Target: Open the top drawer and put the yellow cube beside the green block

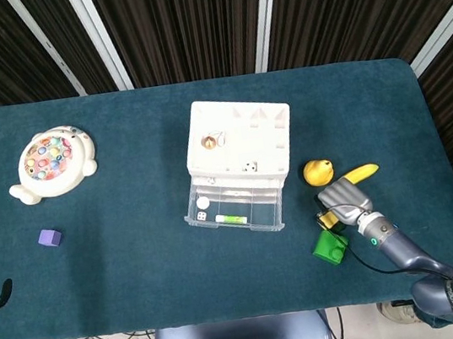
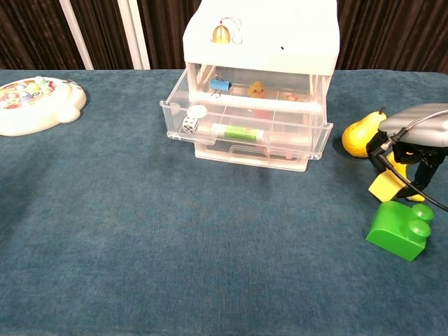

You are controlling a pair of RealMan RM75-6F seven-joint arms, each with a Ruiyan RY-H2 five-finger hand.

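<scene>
the right hand (image 2: 413, 136) holds the cube (image 2: 386, 186), which is just behind the block (image 2: 400, 231) and touches it or nearly so. the pear (image 2: 362, 136) lies just left of the hand, the banana (image 1: 356, 175) behind it. the drawer unit (image 1: 240, 146), top drawer (image 2: 248, 135) pulled out, stands well to its left.

The blue counter (image 1: 138, 259) carries a drawer unit (image 1: 240, 146), toy (image 1: 51, 163), purple cube (image 1: 49, 238), pear (image 1: 318, 172), banana (image 1: 358, 174) and green block (image 1: 330, 246).
</scene>
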